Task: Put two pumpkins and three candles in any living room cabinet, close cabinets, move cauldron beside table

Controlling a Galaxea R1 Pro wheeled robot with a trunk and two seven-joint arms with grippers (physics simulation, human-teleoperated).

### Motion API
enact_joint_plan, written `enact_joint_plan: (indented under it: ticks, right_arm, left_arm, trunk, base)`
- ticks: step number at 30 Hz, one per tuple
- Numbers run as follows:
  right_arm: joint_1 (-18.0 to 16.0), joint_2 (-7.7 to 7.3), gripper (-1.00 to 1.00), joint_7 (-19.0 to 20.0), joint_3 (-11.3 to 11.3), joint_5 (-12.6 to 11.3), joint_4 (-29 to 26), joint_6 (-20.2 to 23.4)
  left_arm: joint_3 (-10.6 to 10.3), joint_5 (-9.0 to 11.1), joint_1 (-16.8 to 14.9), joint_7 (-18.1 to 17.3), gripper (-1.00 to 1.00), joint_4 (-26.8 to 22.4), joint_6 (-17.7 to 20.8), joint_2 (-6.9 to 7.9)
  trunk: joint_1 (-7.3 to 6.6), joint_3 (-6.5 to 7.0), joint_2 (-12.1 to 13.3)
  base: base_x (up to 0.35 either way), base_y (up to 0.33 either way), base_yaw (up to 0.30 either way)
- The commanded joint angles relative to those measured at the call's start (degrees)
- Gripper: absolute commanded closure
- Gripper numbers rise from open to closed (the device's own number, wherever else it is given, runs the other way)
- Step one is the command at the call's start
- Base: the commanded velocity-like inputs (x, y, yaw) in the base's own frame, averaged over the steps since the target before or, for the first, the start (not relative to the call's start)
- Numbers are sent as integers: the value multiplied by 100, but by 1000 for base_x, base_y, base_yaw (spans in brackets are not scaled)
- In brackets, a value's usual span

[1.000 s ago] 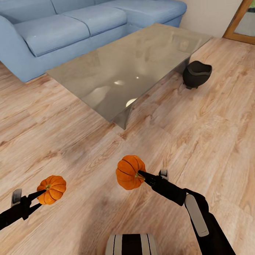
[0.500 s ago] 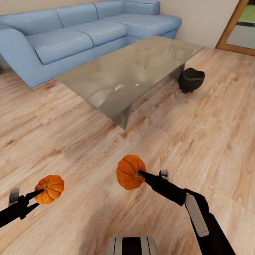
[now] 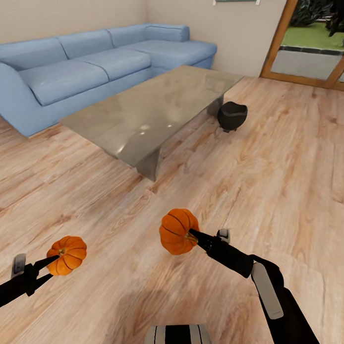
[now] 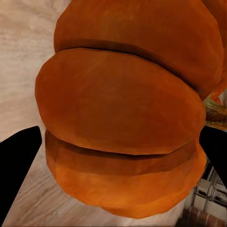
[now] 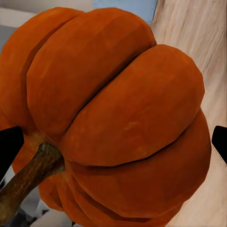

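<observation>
left gripper (image 3: 50,260) clamps a ribbed orange pumpkin (image 3: 68,254) above plank floor (image 3: 271,178); right gripper (image 3: 192,235) pinches a second pumpkin (image 3: 177,231). black round-bellied cauldron (image 3: 232,115) beside glossy grey table (image 3: 155,105).

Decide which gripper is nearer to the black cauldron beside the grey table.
Right. The right gripper, shut on a pumpkin, is below and slightly left of the cauldron in the head view. The left gripper, holding the other pumpkin, is much farther left.

Plank floor (image 3: 270,153) under table (image 3: 155,105), cauldron (image 3: 232,115)
</observation>
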Motion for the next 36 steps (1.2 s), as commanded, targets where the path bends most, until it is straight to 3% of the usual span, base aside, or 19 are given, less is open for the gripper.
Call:
enact_joint_plan:
  ticks: [1, 36]
  right_arm:
    - [0, 2, 100, -3, 0, -39, 9, 18]
    - [-2, 7, 100, -13, -43, -39, 269, -20]
  left_arm:
    - [4, 23, -1, -4, 100, -1, 13, 0]
    - [-2, 23, -1, 1, 100, -1, 92, -9]
  trunk:
    - [-3, 27, 2]
    - [-93, 938, 48]
  base:
    - [0, 0, -257]
    - [-43, 0, -257]
